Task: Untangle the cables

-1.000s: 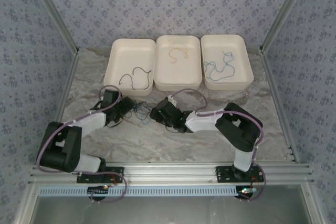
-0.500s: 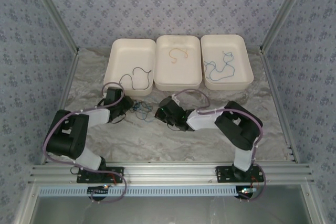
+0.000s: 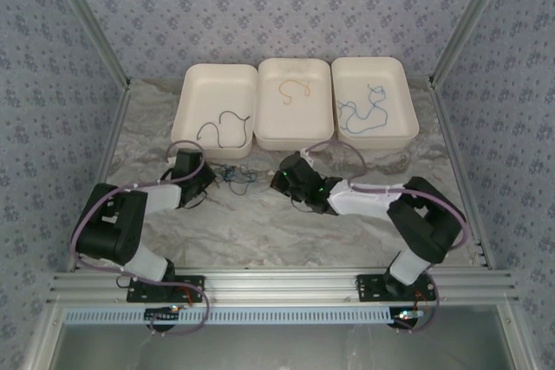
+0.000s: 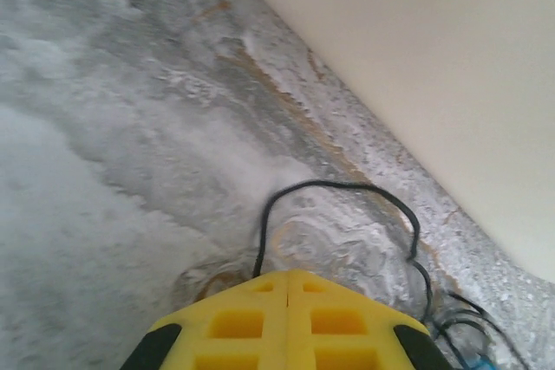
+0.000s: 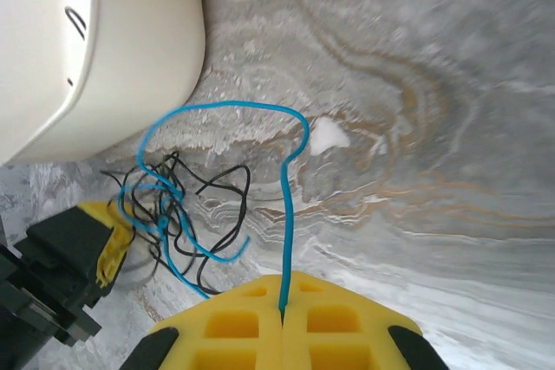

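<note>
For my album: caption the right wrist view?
The right gripper pinches a blue cable leading from a blue-and-black tangle.

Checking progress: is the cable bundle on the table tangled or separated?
Tangled. Blue and black cables loop through one another in one clump; a blue strand leads into the shut right gripper.

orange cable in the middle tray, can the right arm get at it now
Probably not: the right claw is shut on a blue cable; the orange cable lies uncovered in the open tray.
</note>
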